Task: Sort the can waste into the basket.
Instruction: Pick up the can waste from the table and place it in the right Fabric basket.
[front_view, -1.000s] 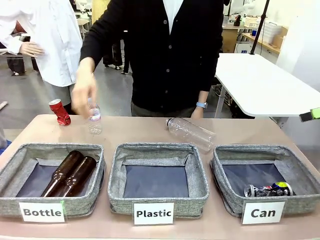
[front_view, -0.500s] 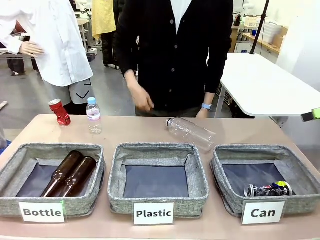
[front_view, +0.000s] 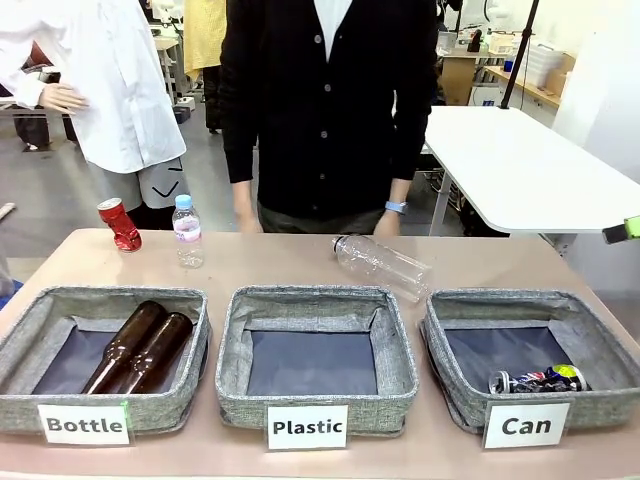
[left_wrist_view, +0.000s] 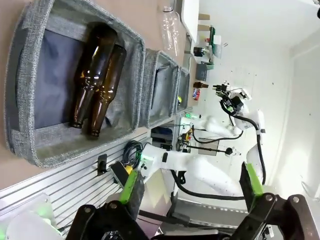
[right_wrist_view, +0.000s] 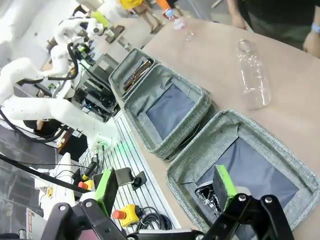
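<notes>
Red can (front_view: 120, 224), dark can (front_view: 535, 380) (two), three baskets (front_view: 600, 405)

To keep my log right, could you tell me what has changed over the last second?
The person let go of the small water bottle, which stands upright beside the red can, and drew the arm back. The red can, the lying clear bottle, the brown bottles and the dark can in the Can basket stayed put.

The front camera is sitting on the robot's side of the table (front_view: 270, 262), looking across at a person (front_view: 320, 110) standing close. The left wrist camera is turned sideways, looking past the Bottle basket (left_wrist_view: 60, 142). The right wrist camera is looking down over the Can basket (right_wrist_view: 272, 145). All three are seeing the clear bottle (front_view: 380, 265).
</notes>
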